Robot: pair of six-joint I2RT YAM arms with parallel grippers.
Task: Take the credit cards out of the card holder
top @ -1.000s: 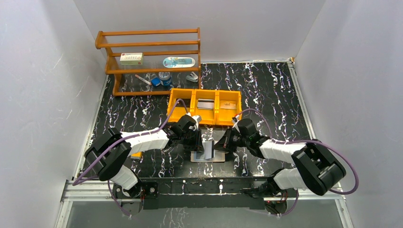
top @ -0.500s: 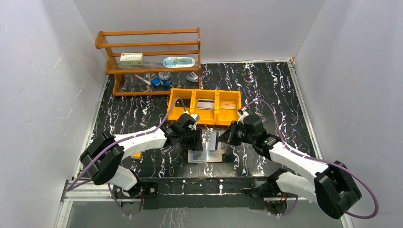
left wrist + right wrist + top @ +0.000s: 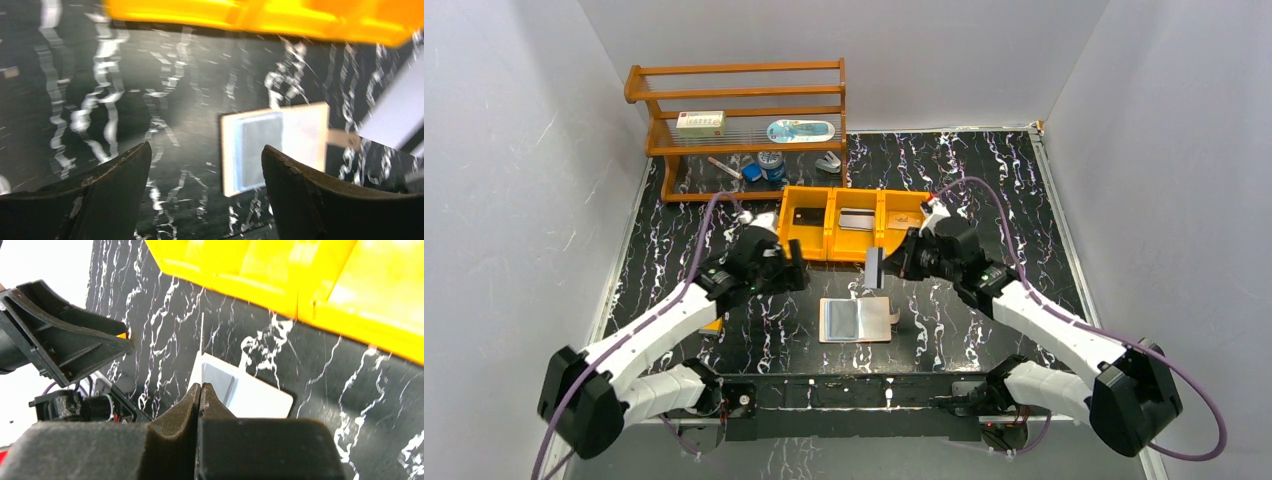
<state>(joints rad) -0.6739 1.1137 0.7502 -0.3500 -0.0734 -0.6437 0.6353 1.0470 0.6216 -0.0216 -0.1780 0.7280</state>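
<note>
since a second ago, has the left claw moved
Yes. The left claw has swung left, off the card holder, and now sits by the left end of the orange tray.

Orange tray [image 3: 829, 226], black table [image 3: 984, 180] veined white, beige card holder [image 3: 856, 320], grey credit card [image 3: 873, 268]

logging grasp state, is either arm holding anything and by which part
The right gripper pinches a thin grey plastic card by one edge; the left gripper holds nothing.
</note>
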